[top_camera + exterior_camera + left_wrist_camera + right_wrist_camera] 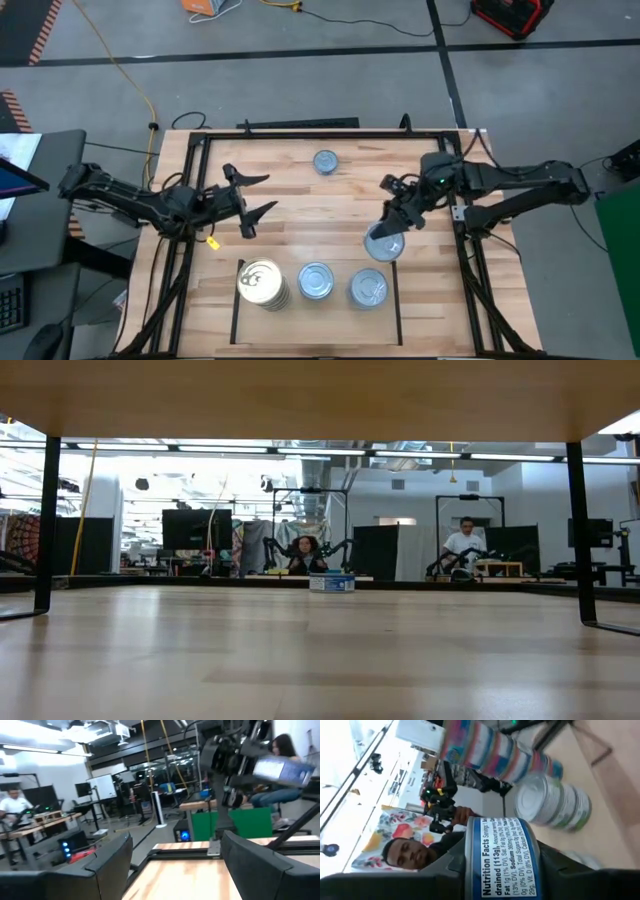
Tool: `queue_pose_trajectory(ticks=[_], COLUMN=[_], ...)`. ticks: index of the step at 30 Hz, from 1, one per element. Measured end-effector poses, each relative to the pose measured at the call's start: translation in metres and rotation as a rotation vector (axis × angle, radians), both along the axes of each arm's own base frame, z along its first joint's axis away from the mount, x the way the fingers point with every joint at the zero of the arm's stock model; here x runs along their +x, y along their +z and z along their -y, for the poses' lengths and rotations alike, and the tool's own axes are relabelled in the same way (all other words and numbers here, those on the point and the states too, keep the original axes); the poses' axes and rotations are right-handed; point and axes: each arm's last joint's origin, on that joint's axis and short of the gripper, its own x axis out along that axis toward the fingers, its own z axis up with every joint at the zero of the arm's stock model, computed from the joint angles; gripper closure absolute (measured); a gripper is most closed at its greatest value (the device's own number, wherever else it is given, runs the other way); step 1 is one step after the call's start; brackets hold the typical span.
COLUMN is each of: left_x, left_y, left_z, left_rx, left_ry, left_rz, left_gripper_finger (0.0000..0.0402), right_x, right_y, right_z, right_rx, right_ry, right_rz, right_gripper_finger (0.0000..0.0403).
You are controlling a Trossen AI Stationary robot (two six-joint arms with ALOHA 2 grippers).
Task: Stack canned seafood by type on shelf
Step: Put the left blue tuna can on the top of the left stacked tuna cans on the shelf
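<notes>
Desk (300, 190): your shelf (390, 300) carries three stacks: gold (262, 283), silver (316, 281), silver (368, 288) | right gripper (392, 232): fingers clamp a blue-sided tin (383, 245) just above the right-hand stack | left gripper (255, 195): fingers wide apart, empty | you have one loose tin (325, 162) left.

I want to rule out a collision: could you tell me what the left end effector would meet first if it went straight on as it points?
Probably the right end effector, shut on a blue-sided can; the left end effector is open, bare wood between. Height is unclear.
</notes>
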Motion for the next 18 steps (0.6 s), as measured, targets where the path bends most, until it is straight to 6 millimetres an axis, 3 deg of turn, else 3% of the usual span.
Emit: queue_pose_trajectory(ticks=[5,9,18], left_x=[-0.002,-0.003,-0.002], left_y=[0.001,0.000,-0.004], left_z=[0.009,0.011,0.011], left_rx=[0.028,0.052,0.074], left_ry=[-0.040,-0.034,-0.029], left_rz=[-0.009,-0.027,-0.076], left_gripper_finger=[0.0114,0.0114,0.0114], right_x=[0.020,0.036,0.059], right_y=[-0.011,-0.016,0.002], right_z=[-0.009,-0.018,-0.034], right_rx=[0.108,0.154,0.130], right_ry=[0.033,0.082,0.174], right_rz=[-0.090,-0.142,-0.186], right_gripper_finger=[0.0232,0.0246,0.0229])
